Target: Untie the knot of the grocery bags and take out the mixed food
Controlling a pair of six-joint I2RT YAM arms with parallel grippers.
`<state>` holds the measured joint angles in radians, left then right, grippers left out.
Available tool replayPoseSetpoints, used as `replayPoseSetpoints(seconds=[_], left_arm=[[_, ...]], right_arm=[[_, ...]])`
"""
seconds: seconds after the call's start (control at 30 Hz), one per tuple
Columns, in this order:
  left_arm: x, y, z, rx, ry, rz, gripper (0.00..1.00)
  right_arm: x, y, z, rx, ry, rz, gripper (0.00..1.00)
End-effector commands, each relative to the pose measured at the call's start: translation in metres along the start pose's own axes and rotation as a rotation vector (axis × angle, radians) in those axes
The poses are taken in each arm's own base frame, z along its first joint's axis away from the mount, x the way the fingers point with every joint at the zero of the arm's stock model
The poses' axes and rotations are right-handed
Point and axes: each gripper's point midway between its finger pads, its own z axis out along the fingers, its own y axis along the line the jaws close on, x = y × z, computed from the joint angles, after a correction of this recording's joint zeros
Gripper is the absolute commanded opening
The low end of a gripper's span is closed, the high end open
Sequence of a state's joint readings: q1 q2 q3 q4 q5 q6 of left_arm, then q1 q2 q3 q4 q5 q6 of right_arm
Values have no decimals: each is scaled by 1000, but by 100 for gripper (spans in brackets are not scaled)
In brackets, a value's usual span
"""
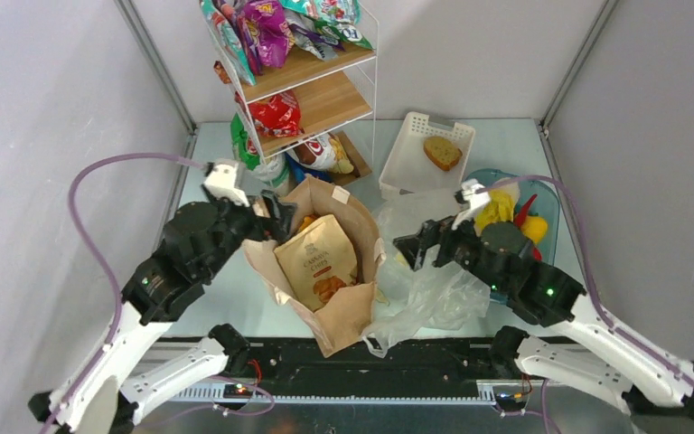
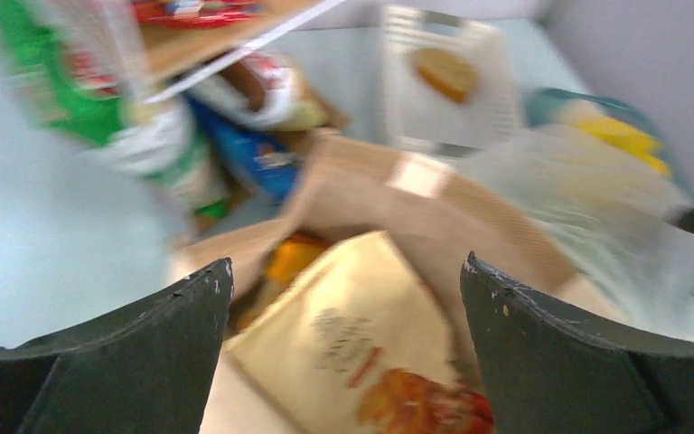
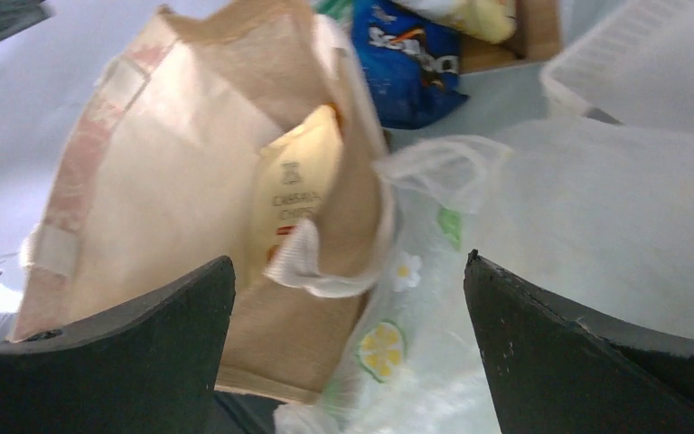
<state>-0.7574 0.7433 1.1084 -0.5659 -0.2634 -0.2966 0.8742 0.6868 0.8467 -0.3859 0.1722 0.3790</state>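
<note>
- My left jaws stand wide apart with nothing between them, over the far left rim of the large brown paper bag [image 1: 351,316], which lies open mid-bench [image 1: 506,145].
- A beige snack pouch [image 1: 318,262] printed with chips lies in that bag's mouth, with something orange just behind it.
- My right jaws are also spread wide and empty, over the thin clear plastic bag with lemon-slice prints [image 1: 429,291], which is crumpled just right of the paper bag and touching it.
- Yellow fruits [image 1: 497,208] and a long red chili [image 1: 526,210] sit in the blue-tinted clear tub [image 1: 549,197] on the right.
- A brown bread slice [image 1: 442,152] lies in the white slatted basket [image 1: 411,149] beyond.
</note>
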Motion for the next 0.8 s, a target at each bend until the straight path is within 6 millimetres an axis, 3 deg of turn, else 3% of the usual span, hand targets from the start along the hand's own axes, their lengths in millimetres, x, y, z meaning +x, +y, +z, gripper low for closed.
replayPoseSetpoints(seconds=[0.0,0.1,0.27,0.33,0.37,0.43,0.47,0.5,0.53,0.57,0.67,0.77], left_arm=[[20,78,-22,-289,65,100,100],[32,109,-33,-423,56,100,100],[68,104,-18,-345,135,62,100],[83,96,-9,-286,171,54,84],[91,99,-6,-287,189,56,66],[95,99,-2,-278,184,54,44],[96,99,-1,-271,183,55,38],[97,99,-1,-269,177,53,28],[98,97,0,-255,174,53,20],[99,96,0,-245,167,53,17],[103,92,1,-215,169,50,3],[106,92,2,-212,174,48,0]], right_arm=[[-32,50,15,-91,-53,-73,99],[-29,85,30,-148,-11,-143,99],[-3,128,82,-189,157,-221,99],[23,132,100,-161,268,-257,99],[33,137,104,-165,302,-279,99],[79,137,126,-124,447,-327,99],[88,137,128,-112,489,-329,99],[115,133,138,-103,564,-340,99],[128,133,139,-101,606,-333,99],[159,128,147,-96,691,-335,99],[209,118,155,-71,818,-316,99],[263,96,164,6,906,-334,97]])
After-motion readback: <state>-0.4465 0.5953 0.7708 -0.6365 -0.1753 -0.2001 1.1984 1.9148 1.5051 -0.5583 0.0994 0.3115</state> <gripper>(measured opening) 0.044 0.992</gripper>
